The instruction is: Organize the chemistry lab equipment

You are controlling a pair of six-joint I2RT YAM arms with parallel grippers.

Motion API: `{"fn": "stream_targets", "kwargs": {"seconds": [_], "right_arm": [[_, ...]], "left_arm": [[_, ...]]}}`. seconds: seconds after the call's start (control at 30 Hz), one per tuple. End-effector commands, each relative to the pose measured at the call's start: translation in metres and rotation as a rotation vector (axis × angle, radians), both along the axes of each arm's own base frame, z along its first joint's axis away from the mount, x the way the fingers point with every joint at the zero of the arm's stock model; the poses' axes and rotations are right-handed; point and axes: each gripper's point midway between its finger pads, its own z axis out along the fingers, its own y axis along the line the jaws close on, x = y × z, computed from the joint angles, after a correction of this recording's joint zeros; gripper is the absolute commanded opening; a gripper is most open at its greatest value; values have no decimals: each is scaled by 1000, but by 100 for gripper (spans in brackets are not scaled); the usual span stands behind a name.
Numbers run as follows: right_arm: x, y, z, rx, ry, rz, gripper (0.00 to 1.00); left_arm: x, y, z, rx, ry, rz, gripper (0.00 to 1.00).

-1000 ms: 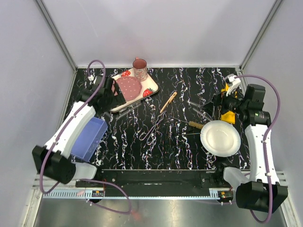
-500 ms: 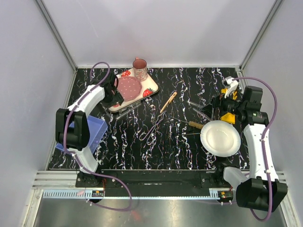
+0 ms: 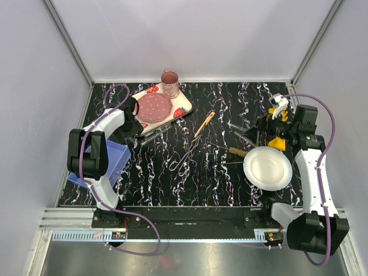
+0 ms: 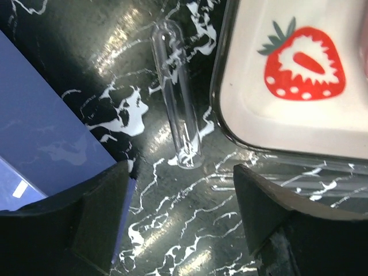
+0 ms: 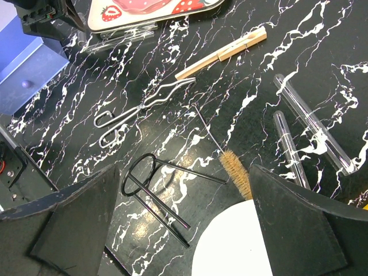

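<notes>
The left gripper point(image 4: 181, 192) hovers low over the black white-veined table point(image 4: 109, 80) with its jaws spread wide and nothing between them. A thin clear glass test tube point(image 4: 175, 98) lies flat just ahead of it, in the lane between the blue plastic box point(image 4: 40, 132) and the white strawberry-patterned tray point(image 4: 241, 123), touching neither as far as I can tell. The tube looks light, rigid, smooth and brittle. It will likely roll on the hard top and slip in hard jaws, so I judge the best hold is across its middle, jaws square to its length and closed gently. The right gripper point(image 5: 184, 192) is likewise wide and empty. Its view takes in two more clear glass tubes point(image 5: 313, 129) lying near each other, a bent metal wire tong point(image 5: 138, 109), a wooden peg-style holder point(image 5: 224, 52) and a wire-handled bristle brush point(image 5: 233, 167). The tong looks springy and thin, best pinched near its crossing; the wooden piece looks stiff, grippy and forgiving
</notes>
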Motion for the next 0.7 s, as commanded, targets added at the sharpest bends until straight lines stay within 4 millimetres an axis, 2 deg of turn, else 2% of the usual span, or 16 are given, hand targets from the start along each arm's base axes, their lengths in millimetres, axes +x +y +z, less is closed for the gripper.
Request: {"fn": "stream_targets", "kwargs": {"seconds": [0.0,0.2,0.3,0.43,0.67], "right_arm": [[6,-3,7,-16,-53,-4,100],[6,-3,8,-13,-51,-7,100],[7,-3,8,-11,-51,-8,100],[6,-3,9,-10,-52,-9,100],[6,-3,9,-5,-52,-6,100]], "left_arm": [[13,13,-4,16,-43,23,73],[15,16,-14,3,-31,13,64],[16,16,-22,-16,-21,5,56],[16,17,-31,-22,-3,2,52],[11,18,-42,-21,21,-18,39]]}}
